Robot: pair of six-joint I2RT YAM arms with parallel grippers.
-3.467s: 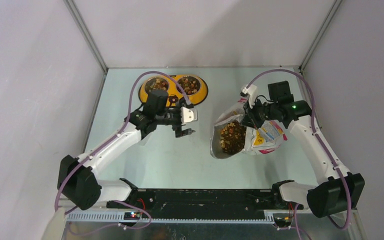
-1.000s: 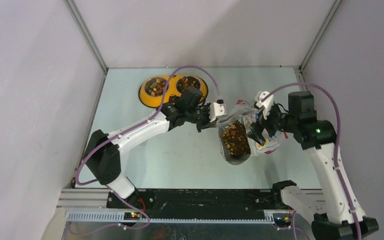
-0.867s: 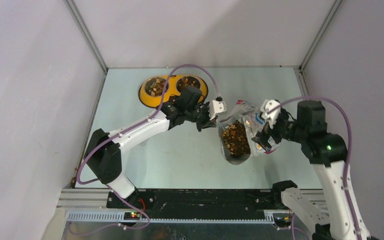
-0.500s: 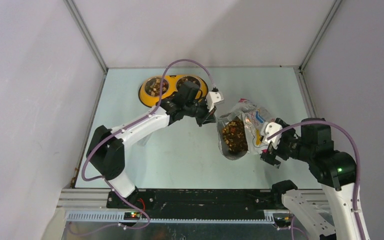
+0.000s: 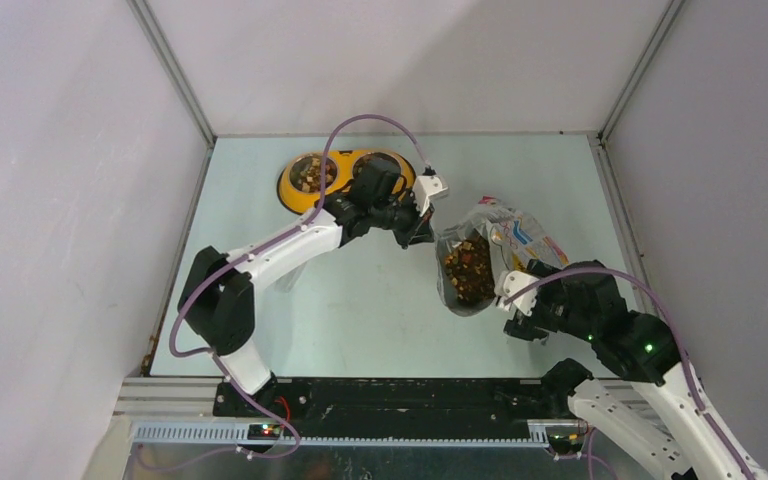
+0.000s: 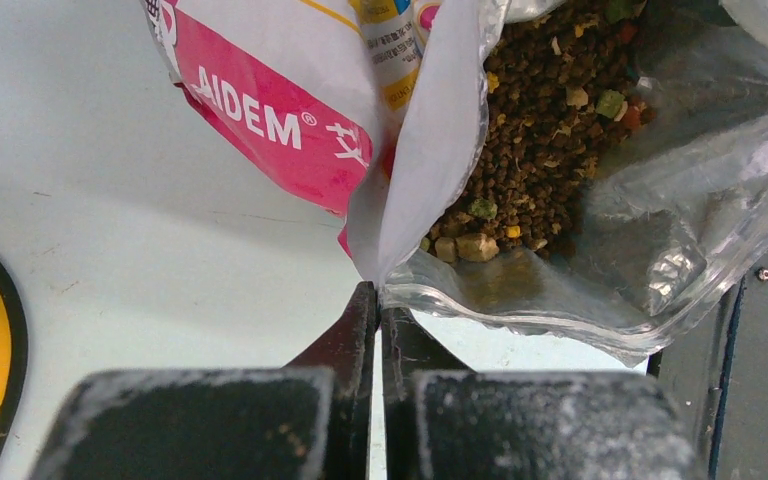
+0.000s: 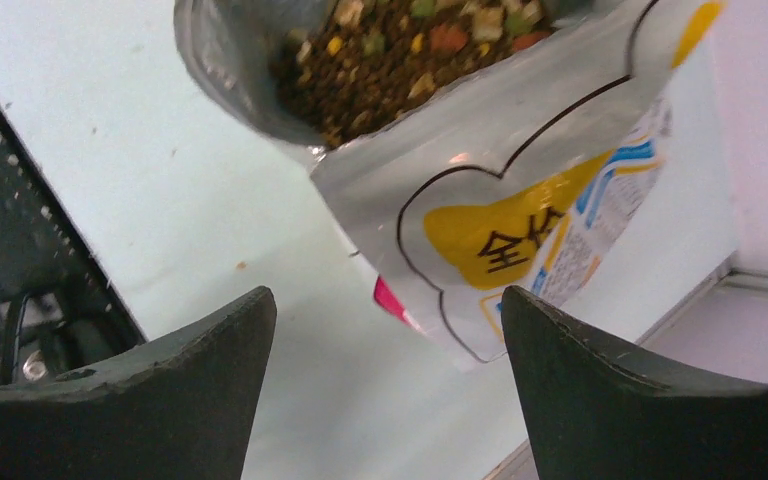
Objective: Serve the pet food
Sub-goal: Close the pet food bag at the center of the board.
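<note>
top view, right gripper [image 5: 516, 312]: it has let go of the bag [image 5: 508, 232] and drawn back toward the near edge; a second ago it was at the bag's right side, now it sits just off the near right corner, apart from it
top view, left gripper [image 5: 422, 222]: it has come across from mid-table to the bag's far-left rim
top view, kibble [image 5: 468, 270]: most lies in the open bag, mouth turned toward the arms; some already sits in both bowls of the feeder [image 5: 285, 192], near the bag's left
left wrist, fingers [image 6: 360, 330]: pressed together on the rim fold of the bag [image 6: 280, 120], where the pink panel meets the clear lining
left wrist, kibble [image 6: 540, 110]: heaped inside, just behind the pinch; none seen spilled on the table [image 6: 110, 250]
right wrist, fingers [image 7: 250, 320]: spread wide with nothing between them
right wrist, bag [image 7: 500, 210]: beyond the tips and untouched, kibble [image 7: 390, 45] showing in its mouth
meaning: the hold on the bag has passed from right to left (the foil looks limp, so a single pinch at the rim may let it sag)
task: with both bowls holding food, serving looks largely done; whether this grip is for tipping more out or moving the bag aside, I cannot tell
</note>
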